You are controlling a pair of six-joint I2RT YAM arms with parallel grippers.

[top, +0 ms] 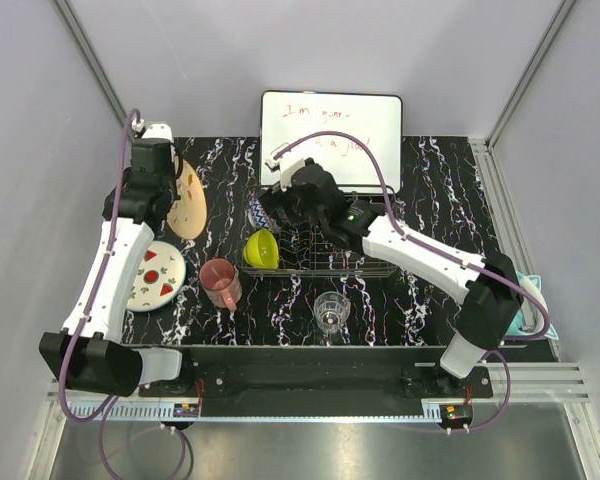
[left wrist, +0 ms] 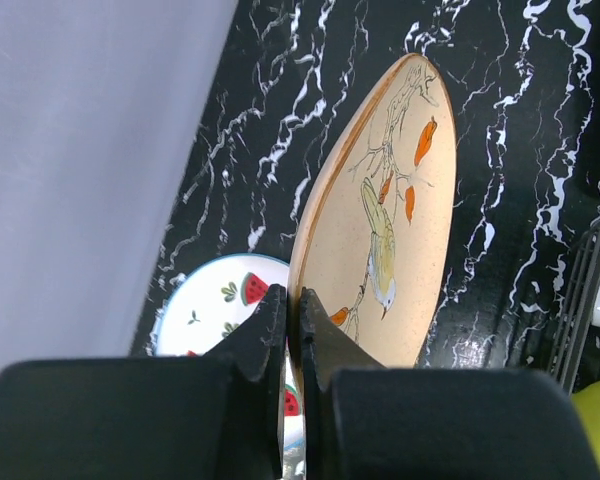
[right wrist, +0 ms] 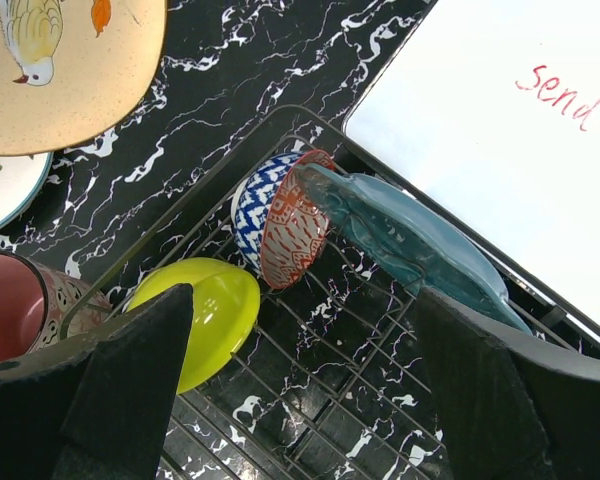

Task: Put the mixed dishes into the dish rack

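the surface (top: 430, 200) is black with white marble veins, boxed in by pale grey walls (top: 280, 50) with metal posts in the far corners, and a bare metal strip runs along the near edge by the arm bases. one whiteboard (top: 330, 125) with red handwriting lies at the far edge. one rack (top: 370, 268), a low dark wire basket, sits mid-surface just in front of the whiteboard. there are three plates, two bowls, one mug and one glass. three of these are in the rack: the lime bowl (top: 262, 248) tipped on its side at the rack's left end, the red bowl (right wrist: 280, 215) on edge beside it, blue and white outside, and the teal plate (right wrist: 410, 240) leaning against that bowl along the side nearest the whiteboard. four are outside it: the white plate (top: 158, 275) with watermelon slices lies flat at the left, the mug (top: 220, 282) stands just in front of the rack's left corner, the glass (top: 332, 310) stands upright in front of the rack's middle, and the peach plate (left wrist: 390, 220) with a bird on it is up on edge at the far left. the left end effector (left wrist: 292, 320) is clamped on that plate's rim, one finger on each face. the right end effector (right wrist: 302, 300) hovers over the rack with its fingers wide apart, gripping nothing.
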